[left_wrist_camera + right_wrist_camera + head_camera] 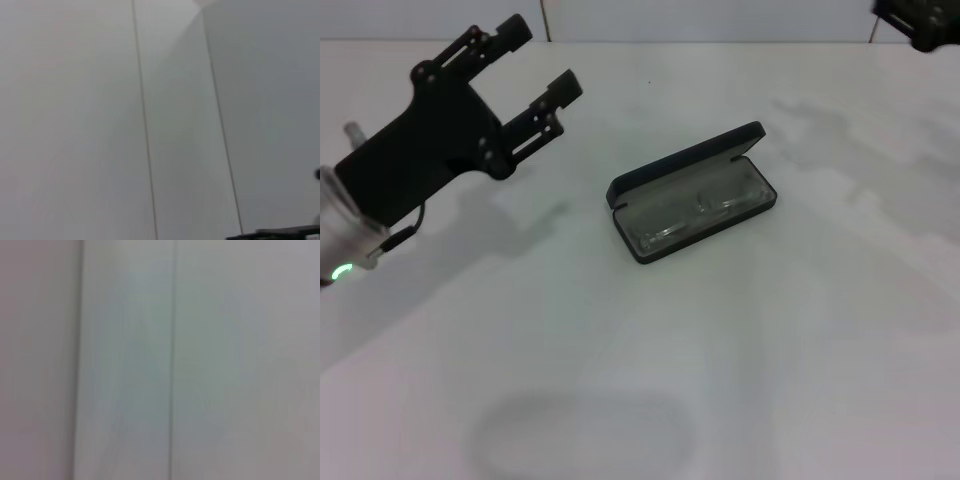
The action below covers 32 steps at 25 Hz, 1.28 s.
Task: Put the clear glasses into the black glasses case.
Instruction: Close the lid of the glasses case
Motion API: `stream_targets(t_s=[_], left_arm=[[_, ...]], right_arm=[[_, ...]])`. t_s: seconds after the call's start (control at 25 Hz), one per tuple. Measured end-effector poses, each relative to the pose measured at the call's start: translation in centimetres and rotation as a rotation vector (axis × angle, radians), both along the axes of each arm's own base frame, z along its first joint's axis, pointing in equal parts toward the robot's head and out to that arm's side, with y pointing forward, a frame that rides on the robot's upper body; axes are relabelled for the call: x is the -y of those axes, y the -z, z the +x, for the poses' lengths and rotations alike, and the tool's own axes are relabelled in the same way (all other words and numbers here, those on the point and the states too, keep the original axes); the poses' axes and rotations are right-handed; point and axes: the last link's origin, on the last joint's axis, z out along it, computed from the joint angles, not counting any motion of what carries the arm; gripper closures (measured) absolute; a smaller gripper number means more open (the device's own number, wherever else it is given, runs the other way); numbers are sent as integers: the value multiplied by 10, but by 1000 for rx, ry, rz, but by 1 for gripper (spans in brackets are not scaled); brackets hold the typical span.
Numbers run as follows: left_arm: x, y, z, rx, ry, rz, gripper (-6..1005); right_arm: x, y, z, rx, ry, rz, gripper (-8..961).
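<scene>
The black glasses case (691,192) lies open near the middle of the white table, lid tilted back on its far side. The clear glasses (695,212) rest folded inside it on the greyish lining. My left gripper (542,65) hangs above the table at the left, well clear of the case, open with nothing between its fingers. Only a dark piece of my right arm (920,22) shows at the top right corner, far from the case. Both wrist views show just pale wall panels.
The white table (740,380) stretches all around the case. A pale wall with vertical seams runs along the far edge. A faint oval shadow lies near the front edge.
</scene>
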Motion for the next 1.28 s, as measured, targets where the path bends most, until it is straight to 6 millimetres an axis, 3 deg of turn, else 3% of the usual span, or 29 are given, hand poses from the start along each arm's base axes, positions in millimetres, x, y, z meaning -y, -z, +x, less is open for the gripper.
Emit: stream_targets(t_s=[0.16, 0.2, 0.24, 0.52, 0.64, 0.88, 1.12, 1.28], left_arm=[[-21, 10, 5, -19, -79, -65, 298], [-37, 20, 11, -50, -134, -142, 298], [-37, 20, 11, -50, -134, -142, 298], [-94, 45, 31, -144, -372, -296, 298], [-108, 59, 34, -219, -472, -329, 298], [-113, 87, 41, -374, -519, -355, 299], [-108, 96, 44, -411, -502, -384, 299], [-107, 97, 44, -413, -503, -387, 300]], right_arm=[[6, 5, 17, -37, 36, 32, 497], [8, 9, 23, -48, 48, 48, 489], [8, 9, 23, -48, 48, 48, 482], [10, 17, 33, -64, 84, 76, 403], [8, 18, 33, -74, 94, 81, 353], [7, 16, 37, -78, 120, 94, 253], [7, 17, 38, -77, 125, 93, 65], [8, 18, 39, -75, 125, 91, 65]])
